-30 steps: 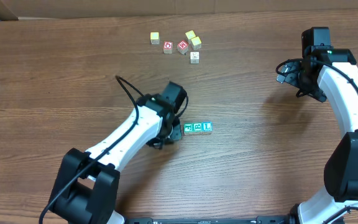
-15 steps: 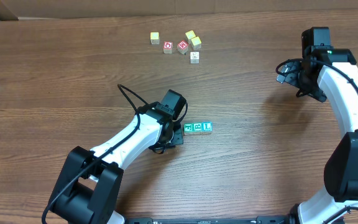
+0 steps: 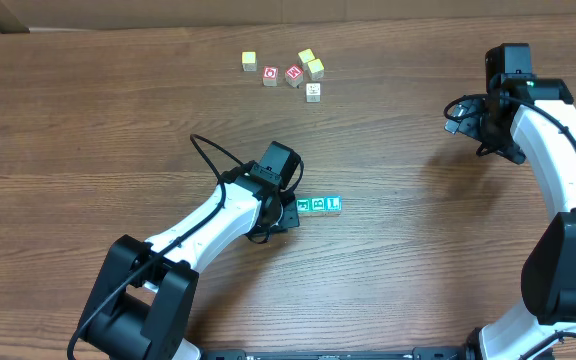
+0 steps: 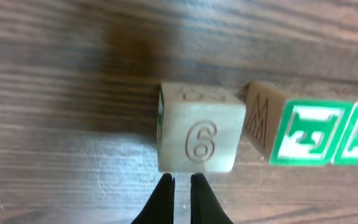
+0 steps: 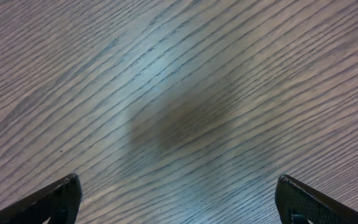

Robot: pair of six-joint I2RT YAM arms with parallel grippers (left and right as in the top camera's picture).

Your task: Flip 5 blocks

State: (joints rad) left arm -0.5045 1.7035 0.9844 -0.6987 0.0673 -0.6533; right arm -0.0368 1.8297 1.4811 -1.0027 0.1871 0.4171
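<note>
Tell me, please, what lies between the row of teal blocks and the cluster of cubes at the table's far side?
Only bare table: in the overhead view, nothing sits between the teal blocks and the far cluster of cubes.

Three tiny teal-green-faced blocks point(image 3: 318, 205) lie in a tight row mid-counter, a fourth block point(image 4: 197, 127) sits just off one end of the row, pale wood showing a carved 6 with a green face turned sideways — and a white-faced block point(image 3: 313, 91) rests well apart, farther back.
</note>
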